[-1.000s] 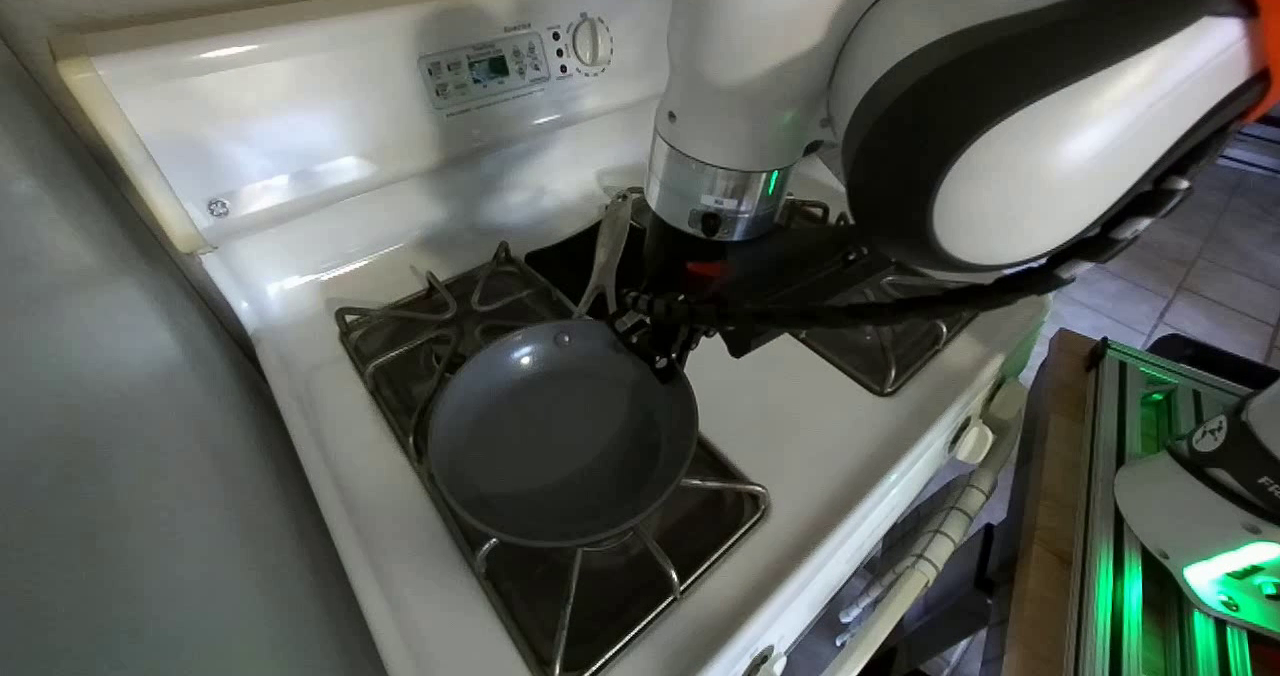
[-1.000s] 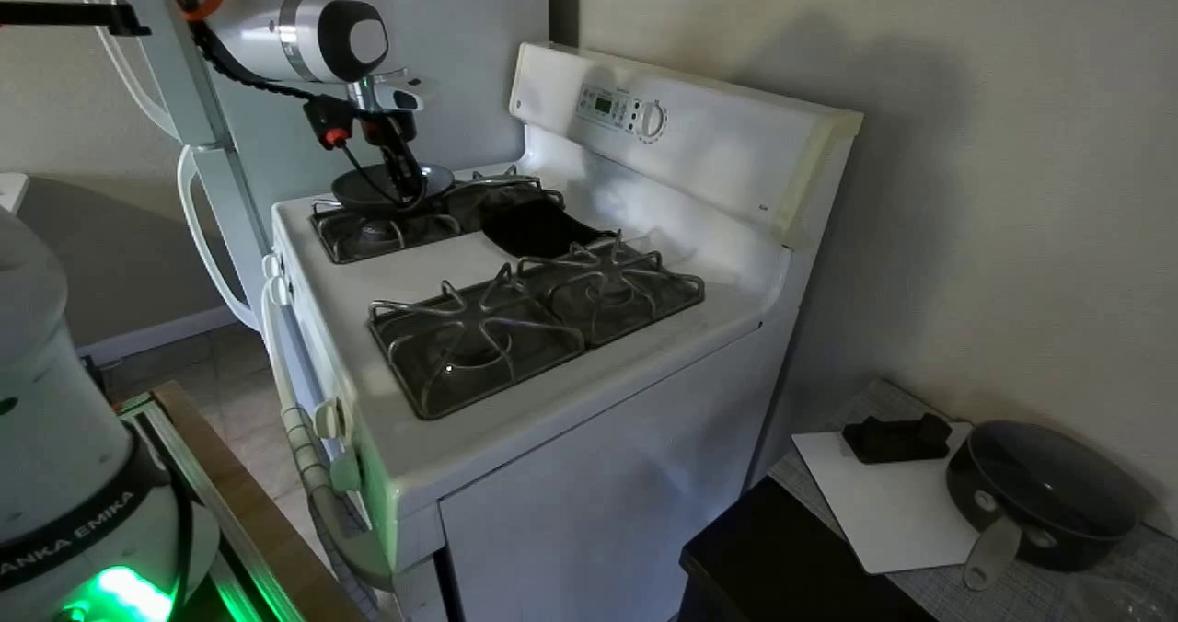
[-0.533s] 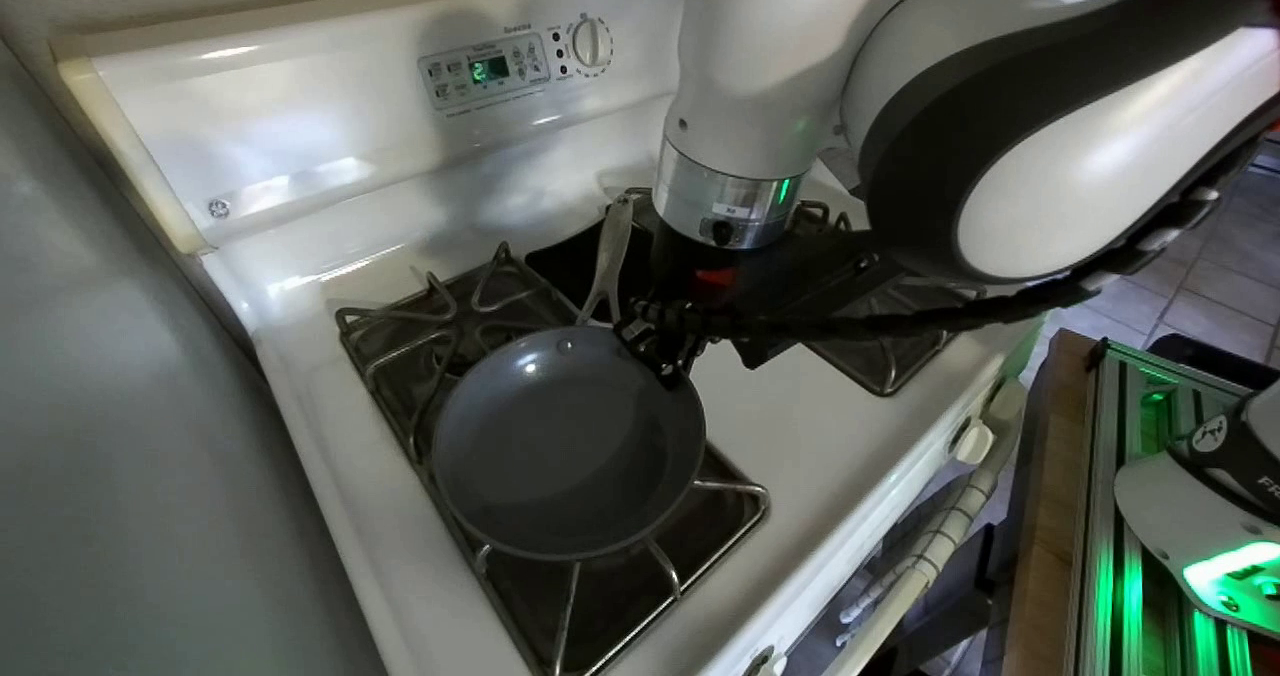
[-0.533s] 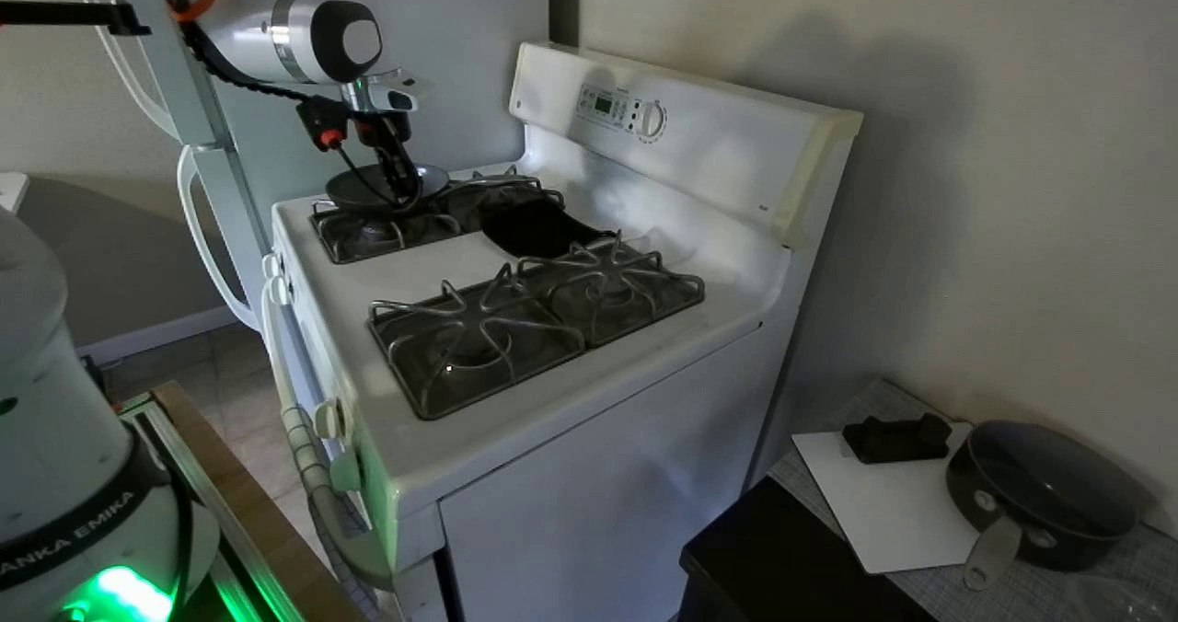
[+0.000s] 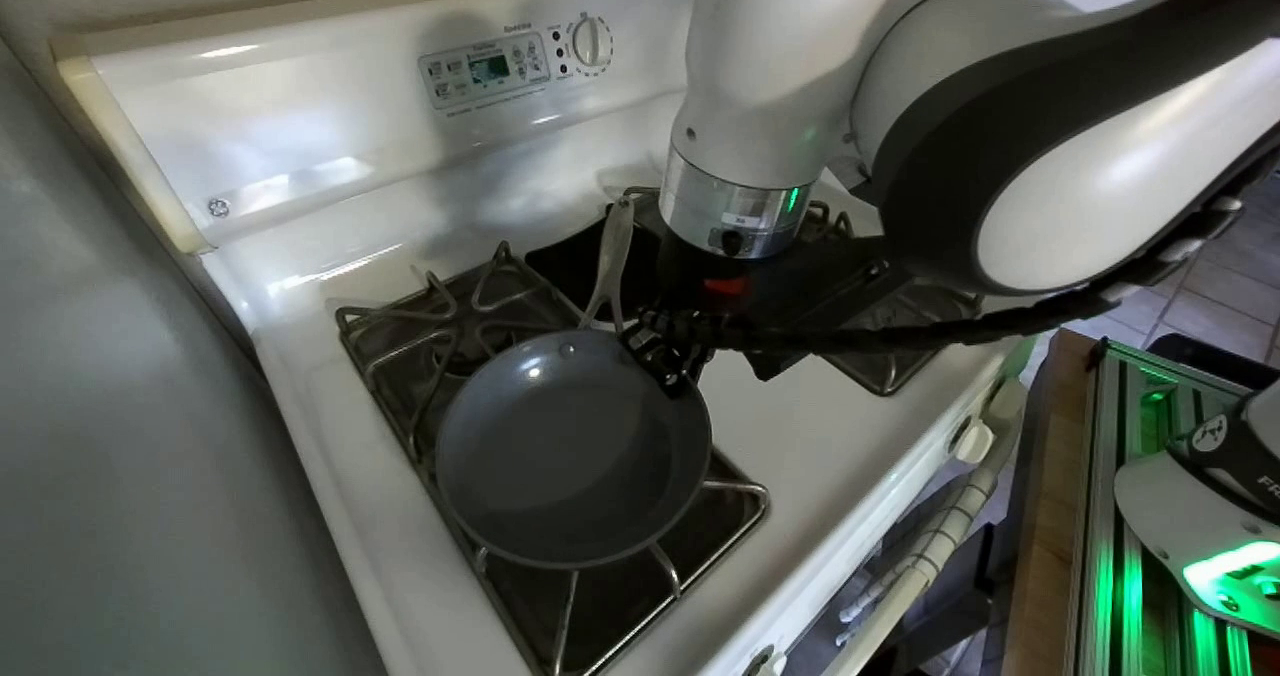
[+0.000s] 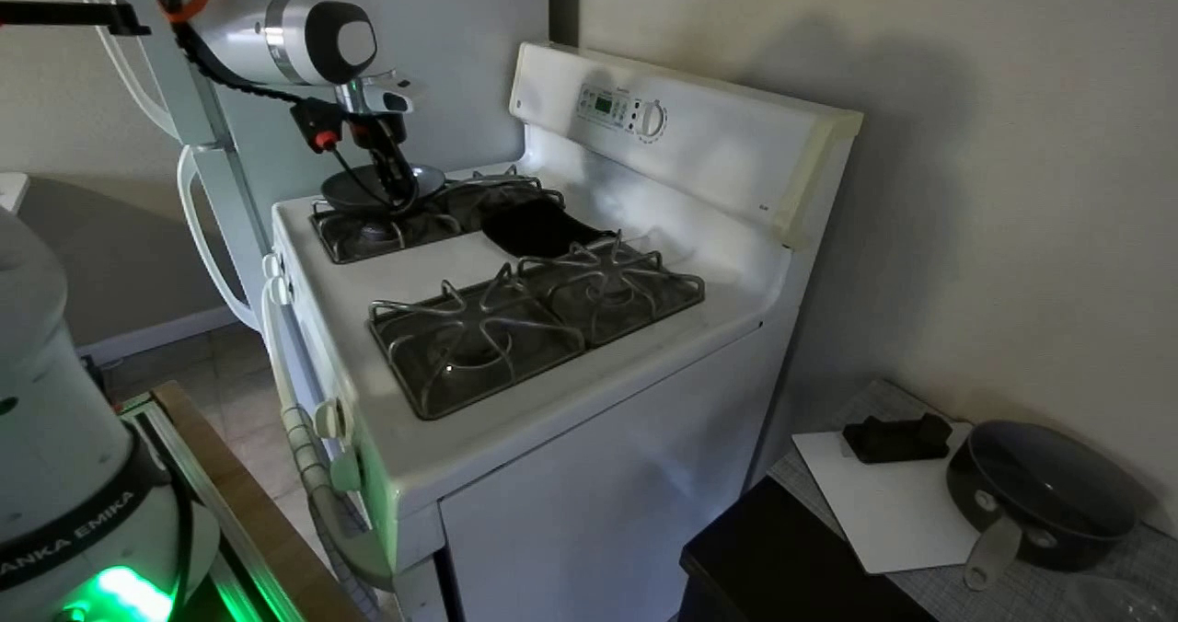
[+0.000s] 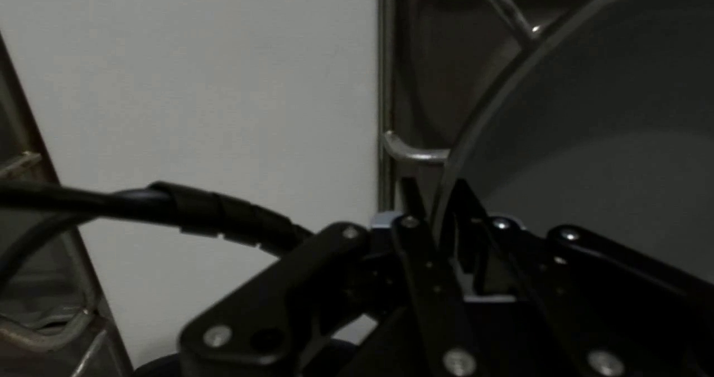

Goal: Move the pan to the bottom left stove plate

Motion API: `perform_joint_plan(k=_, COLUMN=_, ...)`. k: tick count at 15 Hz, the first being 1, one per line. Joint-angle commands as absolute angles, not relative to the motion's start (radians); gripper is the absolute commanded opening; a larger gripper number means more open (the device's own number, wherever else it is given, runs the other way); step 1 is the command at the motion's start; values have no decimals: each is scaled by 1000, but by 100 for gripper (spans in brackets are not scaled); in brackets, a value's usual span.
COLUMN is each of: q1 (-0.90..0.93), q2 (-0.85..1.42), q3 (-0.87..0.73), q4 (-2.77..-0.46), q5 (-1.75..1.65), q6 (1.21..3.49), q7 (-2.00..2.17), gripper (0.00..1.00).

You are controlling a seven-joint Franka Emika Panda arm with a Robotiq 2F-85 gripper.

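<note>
The pan [image 5: 573, 456] is shown over the bottom left stove plate [image 5: 664, 566], much of which is covered; whether the pan is borne by it cannot be told. The handle [image 5: 612, 256] is directed toward the back panel [image 5: 300, 136]. The rim is clamped between the fingers [image 7: 466, 204], as seen in the dim wrist view, where the pan is cut off at the right. In an exterior view the pan [image 6: 342, 193] is partly masked by the fingers, and the handle cannot be made out. A flat black item [image 6: 534, 228] between the left and right grates [image 6: 479, 314] cannot be identified.
</note>
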State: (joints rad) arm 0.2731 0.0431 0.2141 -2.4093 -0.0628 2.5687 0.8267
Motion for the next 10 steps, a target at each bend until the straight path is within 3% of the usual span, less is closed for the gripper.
perform_joint_plan(k=1, q1=274, q2=35, q3=225, q4=-2450, q5=-67, q6=2591, q7=838, gripper=41)
perform_joint_plan(k=4, q1=273, q2=19, q3=226, q4=-2451, q5=-66, q6=2587, q7=827, gripper=62)
perform_joint_plan(k=8, q1=268, q2=-25, q3=229, q4=-2451, q5=-36, q6=2582, q7=802, gripper=98)
perform_joint_plan(k=10, q1=267, q2=-57, q3=233, q4=-2452, q5=-19, q6=2577, q7=783, gripper=100)
